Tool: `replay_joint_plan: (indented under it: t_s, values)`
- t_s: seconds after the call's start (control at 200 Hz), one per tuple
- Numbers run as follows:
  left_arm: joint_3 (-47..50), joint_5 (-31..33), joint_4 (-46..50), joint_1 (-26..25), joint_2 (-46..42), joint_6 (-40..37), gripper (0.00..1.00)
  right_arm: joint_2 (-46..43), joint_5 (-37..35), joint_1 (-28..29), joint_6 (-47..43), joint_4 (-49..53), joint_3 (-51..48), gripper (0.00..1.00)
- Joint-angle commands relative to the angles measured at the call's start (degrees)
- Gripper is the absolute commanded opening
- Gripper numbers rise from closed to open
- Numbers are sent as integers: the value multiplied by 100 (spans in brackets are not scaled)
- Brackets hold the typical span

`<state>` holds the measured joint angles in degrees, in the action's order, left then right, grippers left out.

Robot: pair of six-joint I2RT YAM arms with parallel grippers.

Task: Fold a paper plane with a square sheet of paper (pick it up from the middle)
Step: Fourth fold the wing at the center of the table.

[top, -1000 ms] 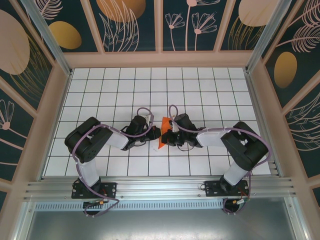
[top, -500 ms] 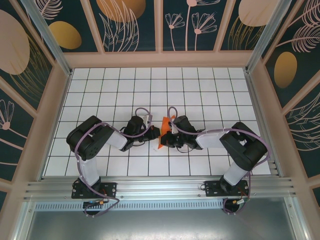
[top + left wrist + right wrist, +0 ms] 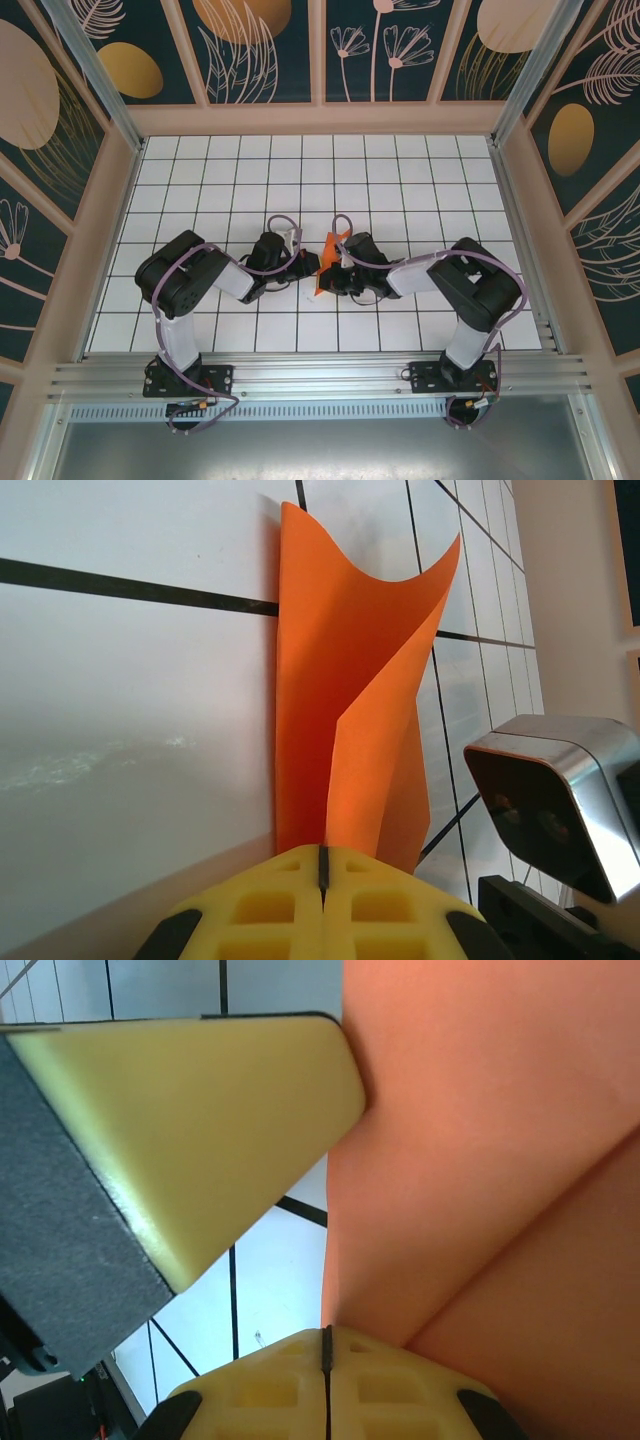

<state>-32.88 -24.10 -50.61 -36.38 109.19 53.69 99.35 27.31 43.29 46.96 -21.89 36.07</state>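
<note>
Paper (image 3: 350,710) between both pairs of closed jaws

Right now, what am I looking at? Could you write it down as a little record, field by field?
Thing handled: orange paper, folded over itself, far end curling open
Left gripper: shut, pinching the paper
Right gripper: shut, pinching the same paper
Where: middle of the white tiled table, between the two arms
Progress: creased, not yet a pointed plane
</note>
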Motion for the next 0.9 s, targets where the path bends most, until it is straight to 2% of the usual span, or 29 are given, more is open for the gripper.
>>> replay_joint_plan:
  t_s: [0.0, 0.335, 0.575, 0.801, 0.896]
  values:
    - [265, 529, 851, 95, 524, -183, 0, 294, -55, 48, 15, 24, 43, 7]
    - [164, 599, 1077, 92, 503, -270, 0, -521, 2, 74, 14, 163, -39, 9]
    - [85, 609, 1192, 95, 466, -293, 0, -104, -39, 252, 76, 149, 112, 8]
    - [63, 605, 1272, 96, 470, -345, 0, 302, -347, 303, -17, 540, 298, 8]
    - [54, 612, 1334, 89, 463, -380, 0, 209, -311, 303, -67, 647, 333, 7]
